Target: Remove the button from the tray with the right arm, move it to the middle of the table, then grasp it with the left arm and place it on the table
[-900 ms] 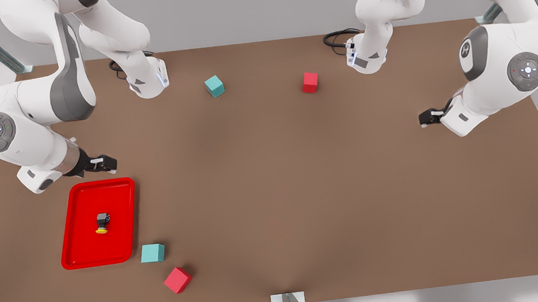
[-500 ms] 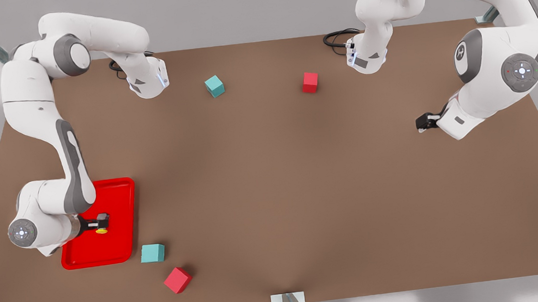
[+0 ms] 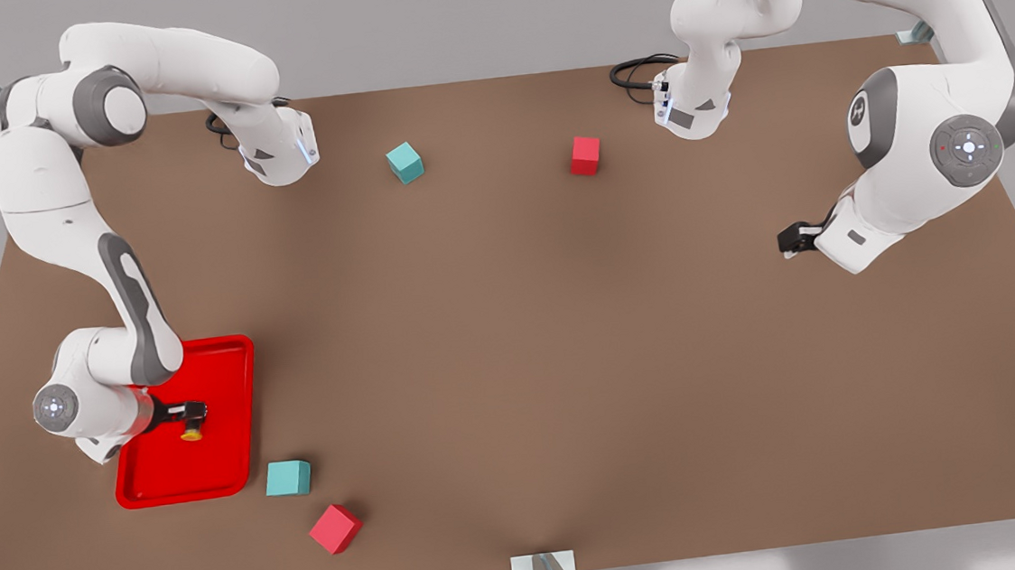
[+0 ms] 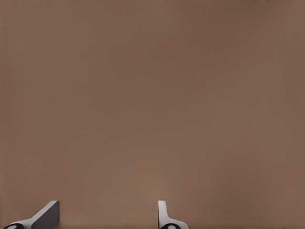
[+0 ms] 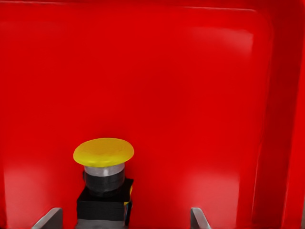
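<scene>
The button (image 5: 104, 179) lies in the tray (image 3: 222, 461), at 8 o'clock on the tabletop (image 3: 521, 338). The right pincer (image 3: 194, 409) hangs over it, fingers spread, not gripping. The left pincer (image 3: 789, 240) waits released at 3 o'clock above bare tabletop.

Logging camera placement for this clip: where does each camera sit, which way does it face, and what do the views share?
Front view: high above the table, looking down; both arms, the tray, cubes.
Left wrist view: on the left arm, facing bare tabletop between the open left gripper fingers.
Right wrist view: on the right arm, facing the button in the tray, between the open right gripper fingers.
Shared: front and right wrist views both show button and tray.
</scene>
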Controlling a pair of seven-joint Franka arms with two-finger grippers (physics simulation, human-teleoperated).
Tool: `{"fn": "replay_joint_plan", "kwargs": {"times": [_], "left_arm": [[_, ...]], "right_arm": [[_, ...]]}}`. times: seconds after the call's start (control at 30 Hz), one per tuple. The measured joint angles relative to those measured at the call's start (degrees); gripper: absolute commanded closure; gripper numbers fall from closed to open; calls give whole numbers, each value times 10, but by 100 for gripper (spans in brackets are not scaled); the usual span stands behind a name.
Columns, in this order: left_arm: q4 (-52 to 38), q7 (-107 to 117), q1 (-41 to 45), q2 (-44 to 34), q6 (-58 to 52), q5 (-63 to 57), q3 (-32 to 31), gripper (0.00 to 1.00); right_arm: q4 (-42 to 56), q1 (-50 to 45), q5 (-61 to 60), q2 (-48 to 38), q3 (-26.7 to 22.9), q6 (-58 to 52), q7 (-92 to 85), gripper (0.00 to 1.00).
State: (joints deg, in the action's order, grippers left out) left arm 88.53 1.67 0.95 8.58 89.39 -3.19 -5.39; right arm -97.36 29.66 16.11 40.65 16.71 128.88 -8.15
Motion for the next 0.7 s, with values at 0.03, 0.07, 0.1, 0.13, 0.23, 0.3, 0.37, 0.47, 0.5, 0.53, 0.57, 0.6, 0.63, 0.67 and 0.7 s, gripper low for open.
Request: {"fn": "replay_joint_plan", "kwargs": {"times": [0.03, 0.07, 0.1, 0.13, 0.23, 0.3, 0.37, 0.47, 0.5, 0.53, 0.57, 0.6, 0.63, 0.67, 0.7], "left_arm": [[0, 0, 0, 0, 0, 0, 0, 0], [0, 1, -1, 0, 1, 0, 0, 0], [0, 1, -2, 0, 1, -1, 0, 0], [0, 1, -2, 0, 1, -1, 0, 0], [0, 1, -2, 0, 1, -1, 0, 0], [0, 2, -2, 0, 1, 0, 0, 0], [0, 2, -1, 0, 1, 0, 0, 0], [0, 3, -1, 2, 0, 0, 0, 0], [0, 3, -1, 4, 0, -1, 0, 0], [0, 3, -1, 5, 0, -1, 0, 0], [0, 3, -1, 5, 0, -1, 0, 0], [0, 3, -1, 5, -1, 0, 0, 0], [0, 3, -1, 6, -1, 0, 0, 0], [0, 3, -1, 7, 0, -1, 0, 0], [0, 3, -1, 7, 0, -1, 0, 0]], "right_arm": [[-13, 4, 0, -4, 2, 13, -2, 0], [-20, 6, 0, -6, 3, 24, -3, 0], [-24, 7, 0, -7, 3, 34, -4, 0], [-26, 8, 0, -7, 3, 46, -5, 0], [-27, 9, 0, -4, 0, 81, -3, 0], [-31, 9, 1, -3, 0, 98, -1, 0], [-39, 9, 1, -3, 0, 111, 0, 0], [-50, 8, 1, -4, 0, 122, 3, 0], [-53, 8, 1, -5, 0, 124, 4, 0], [-56, 8, 1, -5, 0, 126, 4, 0], [-59, 8, 1, -6, 0, 127, 5, 0], [-63, 9, 1, -6, 0, 126, 6, 5], [-65, 9, 1, -6, 0, 124, 6, 14], [-67, 9, 1, -6, 0, 123, 7, 31], [-67, 9, 1, -7, 0, 119, 7, 53]]}}
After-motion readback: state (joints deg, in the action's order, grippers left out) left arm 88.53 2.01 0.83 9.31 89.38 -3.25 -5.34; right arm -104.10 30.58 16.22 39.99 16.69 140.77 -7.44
